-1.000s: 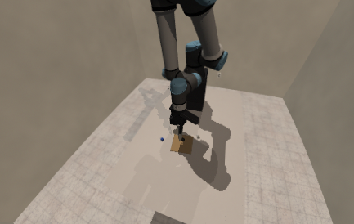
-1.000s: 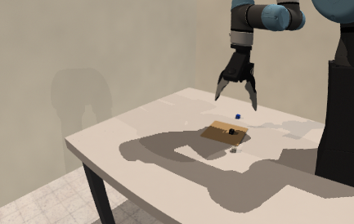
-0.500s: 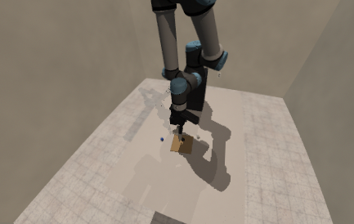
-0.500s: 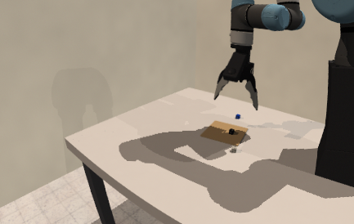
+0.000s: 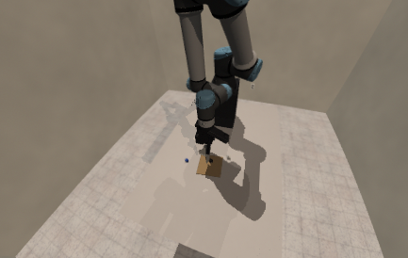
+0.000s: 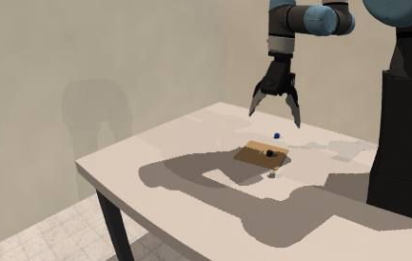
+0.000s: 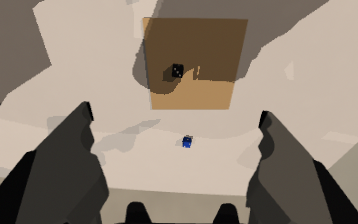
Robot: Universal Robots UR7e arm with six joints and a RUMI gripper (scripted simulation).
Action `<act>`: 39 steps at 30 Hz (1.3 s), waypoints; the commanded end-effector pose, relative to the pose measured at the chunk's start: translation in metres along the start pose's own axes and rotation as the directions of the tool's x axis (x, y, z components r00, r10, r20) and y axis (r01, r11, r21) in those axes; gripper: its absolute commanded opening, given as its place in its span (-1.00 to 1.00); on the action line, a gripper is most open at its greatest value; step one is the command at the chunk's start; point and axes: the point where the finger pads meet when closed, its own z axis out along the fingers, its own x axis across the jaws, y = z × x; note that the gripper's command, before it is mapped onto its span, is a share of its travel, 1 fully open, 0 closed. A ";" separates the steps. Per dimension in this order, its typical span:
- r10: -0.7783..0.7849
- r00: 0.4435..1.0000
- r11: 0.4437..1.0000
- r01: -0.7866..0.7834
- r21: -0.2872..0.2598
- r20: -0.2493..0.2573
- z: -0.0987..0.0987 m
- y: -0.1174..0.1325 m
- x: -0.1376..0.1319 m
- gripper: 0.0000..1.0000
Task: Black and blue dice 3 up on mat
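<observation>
Hanging wide apart and holding nothing, the gripper's fingers (image 5: 207,153) (image 6: 275,122) are above the counter (image 5: 257,188) (image 6: 203,190) (image 7: 131,175). The blue die (image 5: 187,160) (image 6: 277,135) (image 7: 187,142) lies off the mat, so its placing remains. Farther, the black die (image 5: 211,160) (image 6: 269,153) (image 7: 177,70) rests within the tan mat (image 5: 203,169) (image 6: 250,145) (image 7: 211,92); I cannot confirm its top number.

Blue-capped grey arm (image 5: 193,47) (image 6: 303,19), black gripper (image 5: 208,148) (image 6: 275,121) (image 7: 178,107)
</observation>
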 end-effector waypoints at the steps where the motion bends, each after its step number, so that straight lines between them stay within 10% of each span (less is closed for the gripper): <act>1: -0.048 0.999 0.999 0.048 0.000 -0.001 0.001 0.004 0.002 1.00; 25: -0.514 0.858 0.858 0.514 0.000 0.000 0.009 0.049 0.013 1.00; 39: -0.812 0.584 0.584 0.812 0.000 0.000 0.015 0.091 0.020 1.00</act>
